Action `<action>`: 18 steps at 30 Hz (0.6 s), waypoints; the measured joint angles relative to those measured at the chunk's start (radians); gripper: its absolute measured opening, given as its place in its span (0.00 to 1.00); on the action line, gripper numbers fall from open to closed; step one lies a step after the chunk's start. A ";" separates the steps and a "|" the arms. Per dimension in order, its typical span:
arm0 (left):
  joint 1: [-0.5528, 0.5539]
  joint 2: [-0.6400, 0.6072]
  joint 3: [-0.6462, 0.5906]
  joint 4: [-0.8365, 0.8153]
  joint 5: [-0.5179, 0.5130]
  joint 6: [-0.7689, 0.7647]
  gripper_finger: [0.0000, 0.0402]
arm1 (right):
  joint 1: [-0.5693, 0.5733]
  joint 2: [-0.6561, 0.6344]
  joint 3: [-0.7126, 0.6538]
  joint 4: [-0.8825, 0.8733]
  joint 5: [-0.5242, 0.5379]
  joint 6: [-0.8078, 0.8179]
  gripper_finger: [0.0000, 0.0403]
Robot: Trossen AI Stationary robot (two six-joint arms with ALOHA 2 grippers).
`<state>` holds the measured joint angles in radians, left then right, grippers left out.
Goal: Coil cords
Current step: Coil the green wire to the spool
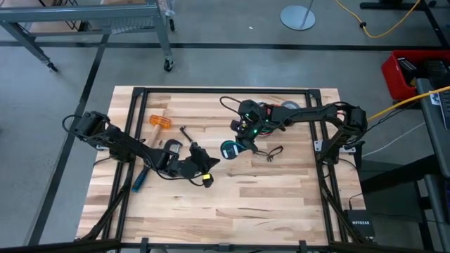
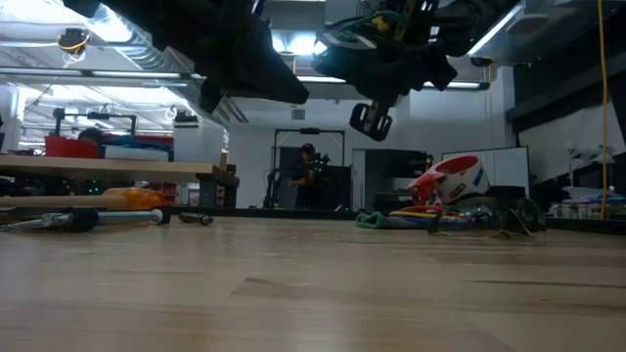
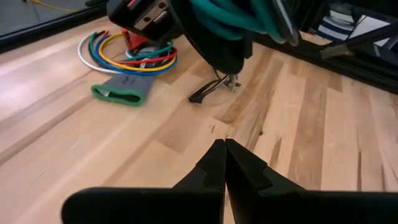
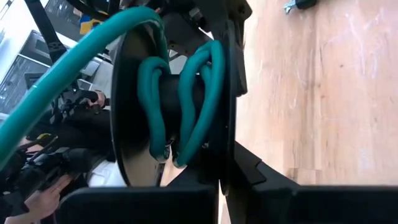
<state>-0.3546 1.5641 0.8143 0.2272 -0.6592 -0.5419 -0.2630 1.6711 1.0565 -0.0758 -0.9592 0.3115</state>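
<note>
**Right gripper**: pressed together, pinching the rim of a black spool wound with the dark teal-green round-section cord, which it holds clear of the pale wooden plank table, over its middle. In the right wrist view you see the cord doubled into two smooth, rubbery hanging loops draped over a dark core, with one longer run arcing away. That core is part of the spool.

**Handling, as judged:** expect the teal cord to be light, soft and springy. Its loops are likely to relax and slide if the spool is let go, and its matt jacket should give fair grip. Take hold across the gathered loops rather than on a single strand, and spare the small plugs.

**Safety glasses**: a clear pair with thin dark arms, standing on the table near the teal cord, on the right arm's side. They look stiff and very light. Because the arms are so fine, judge them hard to pinch off the boards, and favour a raised edge.

**Left gripper**: smooth black fingers closed tip to tip on nothing, moving slowly well above the boards near the teal cord, on the left arm's side.
</note>
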 joint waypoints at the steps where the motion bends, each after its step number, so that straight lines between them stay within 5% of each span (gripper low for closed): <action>1: 0.000 0.000 0.000 -0.001 -0.001 0.000 0.00 | 0.000 0.000 0.000 0.001 0.001 -0.001 0.02; 7: -0.010 0.000 0.000 0.052 0.015 -0.008 0.00 | 0.000 0.001 -0.001 0.005 0.067 -0.003 0.02; 12: -0.022 0.000 0.001 0.256 0.149 0.091 0.01 | 0.000 0.002 -0.002 0.021 0.183 -0.006 0.02; 18: -0.038 -0.001 0.002 0.466 0.180 0.237 0.16 | 0.001 0.003 -0.002 0.055 0.292 -0.005 0.02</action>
<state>-0.3923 1.5633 0.8165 0.6935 -0.4796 -0.3051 -0.2619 1.6737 1.0542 -0.0206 -0.6670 0.3061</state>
